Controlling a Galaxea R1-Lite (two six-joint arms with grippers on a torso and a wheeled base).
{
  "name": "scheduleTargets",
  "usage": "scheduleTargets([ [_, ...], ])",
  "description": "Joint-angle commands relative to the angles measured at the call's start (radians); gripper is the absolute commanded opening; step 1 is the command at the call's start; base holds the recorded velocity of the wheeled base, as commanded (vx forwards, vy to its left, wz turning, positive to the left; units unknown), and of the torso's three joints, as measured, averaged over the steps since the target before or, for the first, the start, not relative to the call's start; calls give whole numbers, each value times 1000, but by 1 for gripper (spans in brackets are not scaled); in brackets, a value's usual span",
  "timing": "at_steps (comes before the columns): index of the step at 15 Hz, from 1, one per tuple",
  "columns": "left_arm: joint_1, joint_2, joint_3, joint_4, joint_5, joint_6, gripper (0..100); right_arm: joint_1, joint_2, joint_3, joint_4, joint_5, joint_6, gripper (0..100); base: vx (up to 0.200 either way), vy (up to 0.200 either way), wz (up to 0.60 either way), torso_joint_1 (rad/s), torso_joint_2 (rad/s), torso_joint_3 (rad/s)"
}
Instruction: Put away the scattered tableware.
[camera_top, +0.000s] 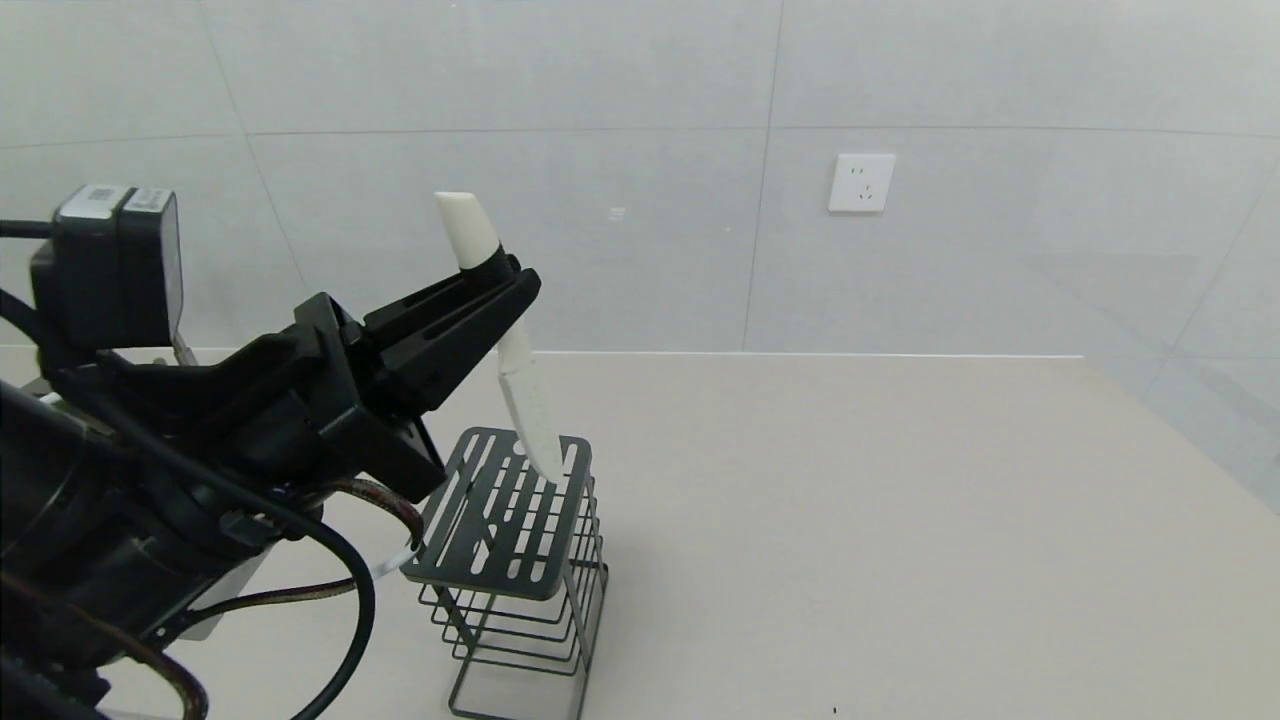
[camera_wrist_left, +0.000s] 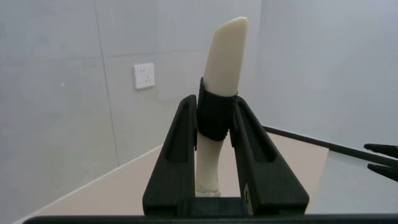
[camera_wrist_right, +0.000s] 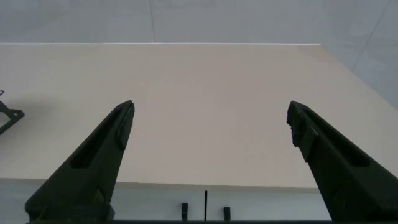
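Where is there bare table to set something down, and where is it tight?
Free: the table from the rack across to its right edge and back to the wall; the open right claw hangs short of the near edge, facing bare top. Crowded: around the rack, where the left claw holds the knife tip-down at its slots.

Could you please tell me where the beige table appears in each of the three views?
Head view: the table fills the lower half, under the black rack.
Left wrist view: a pale wedge behind the left tool gripping the white knife.
Right wrist view: it spreads between the right tool's open fingers.
Shared landmark: the table's far edge against the grey wall.
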Motion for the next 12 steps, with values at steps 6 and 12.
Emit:
scheduleTargets([
  [6, 16, -36, -139, 323, 24, 116, 0, 0, 2, 0, -3, 1, 0, 100, 0, 0, 0, 0, 0, 0],
  [12, -165, -42, -200, 398, 359, 131, 0, 0, 3, 0, -2, 1, 1, 100, 0, 0, 0, 0, 0, 0],
])
